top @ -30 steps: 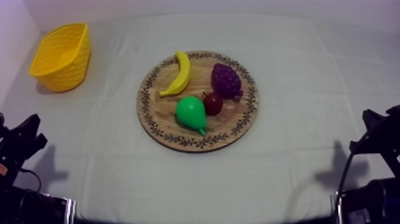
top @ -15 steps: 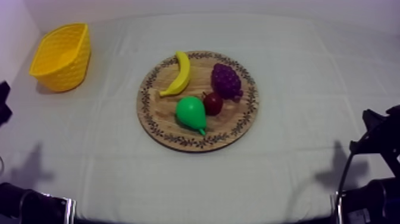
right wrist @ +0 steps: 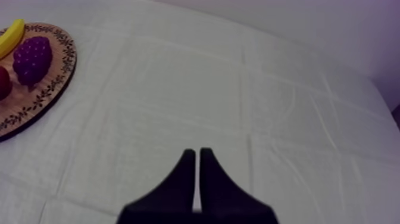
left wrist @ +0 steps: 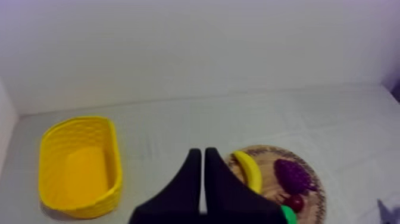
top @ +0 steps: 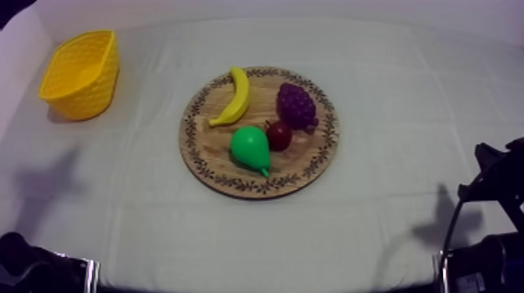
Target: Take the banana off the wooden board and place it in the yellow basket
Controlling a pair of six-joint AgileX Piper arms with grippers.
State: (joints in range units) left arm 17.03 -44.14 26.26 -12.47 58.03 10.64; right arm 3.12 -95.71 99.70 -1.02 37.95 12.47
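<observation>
Upper left on the wooden board (top: 301,157), the banana (top: 234,97) looks light, stiff, slick: pinch it mid-curve. Left gripper (left wrist: 199,150) fingers pressed together, right gripper (right wrist: 194,151) likewise.

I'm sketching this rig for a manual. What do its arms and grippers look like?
Most of it is plain black, with a pale label and silvery metal edges on the arm bases. The left gripper and the right gripper each have two matt fingers, broad at the base and curving in to slim, squared tips. From above, the right arm reads as a black, angular, jointed shape.
</observation>
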